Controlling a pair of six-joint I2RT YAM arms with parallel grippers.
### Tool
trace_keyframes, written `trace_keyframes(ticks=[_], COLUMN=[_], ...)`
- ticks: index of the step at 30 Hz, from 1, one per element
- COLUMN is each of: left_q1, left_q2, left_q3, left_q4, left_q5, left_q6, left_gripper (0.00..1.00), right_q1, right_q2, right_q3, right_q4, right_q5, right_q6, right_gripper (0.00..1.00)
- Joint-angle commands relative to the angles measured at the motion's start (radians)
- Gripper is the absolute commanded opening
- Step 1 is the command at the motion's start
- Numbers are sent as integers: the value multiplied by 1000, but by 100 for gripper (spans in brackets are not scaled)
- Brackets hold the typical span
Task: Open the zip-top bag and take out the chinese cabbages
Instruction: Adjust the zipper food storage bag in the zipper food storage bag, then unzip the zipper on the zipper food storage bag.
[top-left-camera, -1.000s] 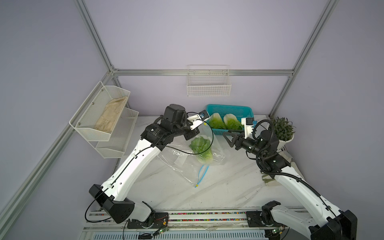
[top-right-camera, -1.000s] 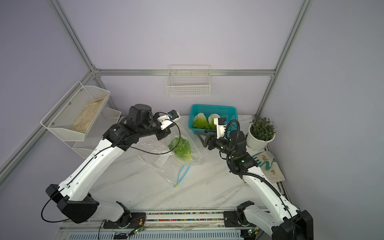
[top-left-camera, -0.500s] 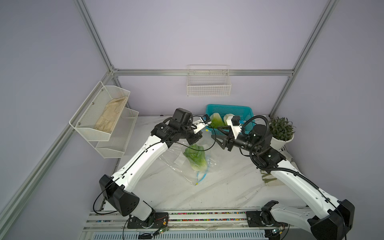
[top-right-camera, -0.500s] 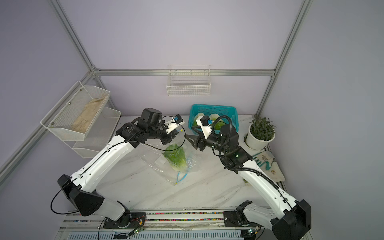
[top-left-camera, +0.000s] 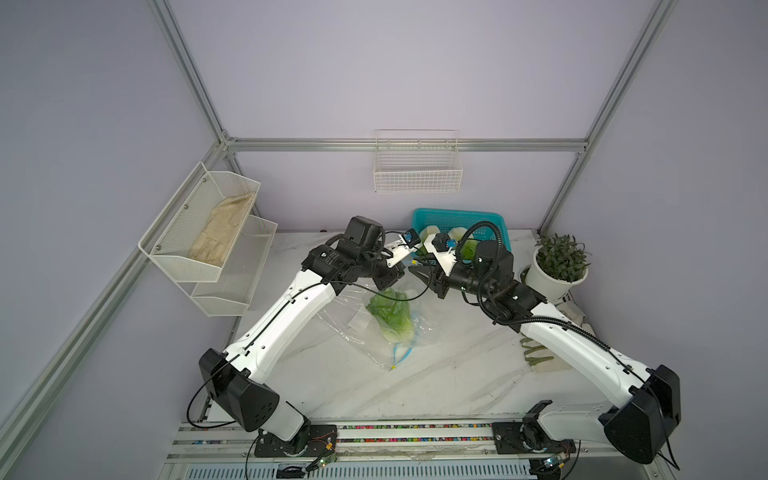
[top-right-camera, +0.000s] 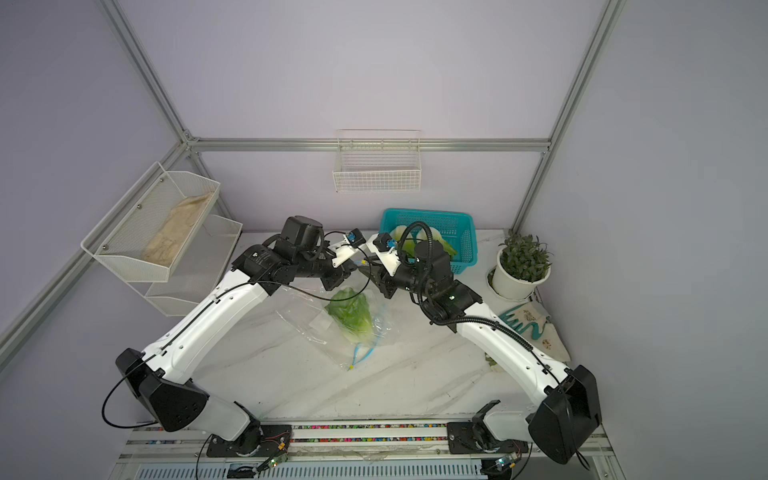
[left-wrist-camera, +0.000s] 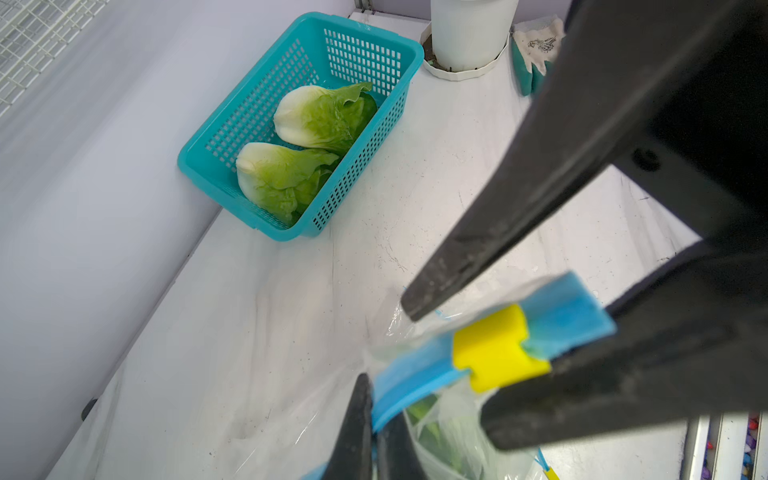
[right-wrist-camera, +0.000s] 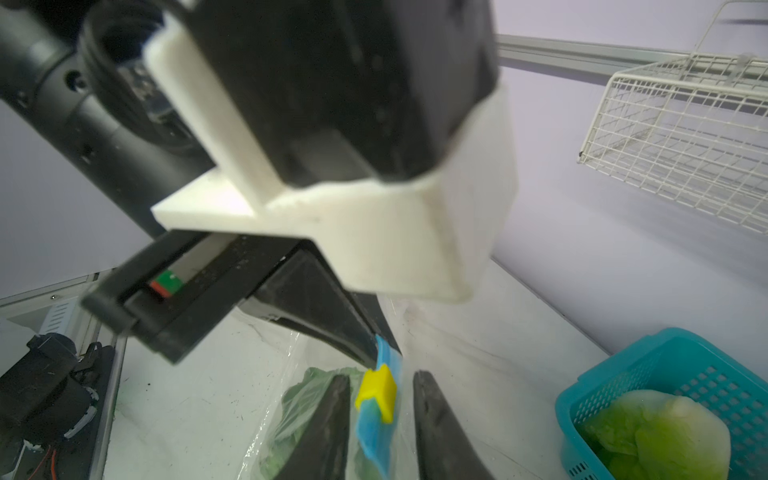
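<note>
Clear zip-top bag (top-left-camera: 353, 322), top raised, holds one green cabbage (top-left-camera: 390, 311); two white-based cabbages (left-wrist-camera: 320, 116) (left-wrist-camera: 278, 174) lie in a teal basket (left-wrist-camera: 357, 54).

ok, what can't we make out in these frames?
- Yellow zip slider: in top views too small, lost between the wrists.
- Green cabbage in the clear zip-top bag: top views, base blurred by crinkled plastic.
- Pale cabbages in the turquoise basket: top views, half hidden by the right arm's black cable.

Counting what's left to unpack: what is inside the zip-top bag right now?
One green cabbage head shows through the clear zip-top bag. Whether anything lies beneath it is hidden by its leaves and the crumpled plastic.
</note>
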Motion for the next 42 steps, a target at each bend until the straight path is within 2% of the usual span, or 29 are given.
trace_keyframes(ticks=[1, 6, 8, 10, 14, 16, 20, 26, 30, 34, 35, 38, 39, 40, 42], left_q1=[6, 6, 6, 6, 6, 6, 7, 6, 6, 6, 6, 7, 8, 11, 22], left_q2=[-21, -21, -20, -23, -25, -24, -7, 2, -1, -10, -12, -27, -41, -53, -84], left_q3=[25, 28, 32, 35, 38, 38, 62, 75, 67, 56, 52, 36, 24, 11, -15], left_q4=[-2, -2, -2, -2, -2, -2, 3, 3, 3, 4, 4, 20, 36, 53, 94], left_q5=[11, 7, 5, 6, 6, 7, 12, 20, 21, 29, 30, 45, 63, 87, 168], left_q6=[-25, -26, -28, -29, -28, -30, -35, -37, -38, -29, -26, -16, -10, -4, 0], left_gripper=[0, 1, 1, 1, 1, 2, 2, 2, 2, 3, 10, 60, 69, 74, 77], right_q1=[1, 1, 1, 1, 1, 1, 1, 1, 1, 1, 1, 1, 0, -2, -13], right_q2=[-5, -1, 1, 4, 7, 8, 13, 17, 19, 22, 23, 17, 12, 7, 0], right_q3=[29, 44, 51, 57, 62, 64, 71, 75, 80, 91, 91, 83, 78, 72, 69], right_q4=[-48, -78, -89, -99, -104, -110, -124, -139, -142, -146, -145, -136, -133, -131, -130], right_q5=[2, 3, 3, 3, 6, 8, 0, 6, 1, -25, -30, -49, -60, -74, -148], right_q6=[-45, -67, -71, -76, -76, -83, -97, -104, -102, -102, -101, -102, -105, -110, -107], right_gripper=[21, 17, 26, 28, 16, 13, 17, 17, 0, 0, 0, 0, 0, 0, 0])
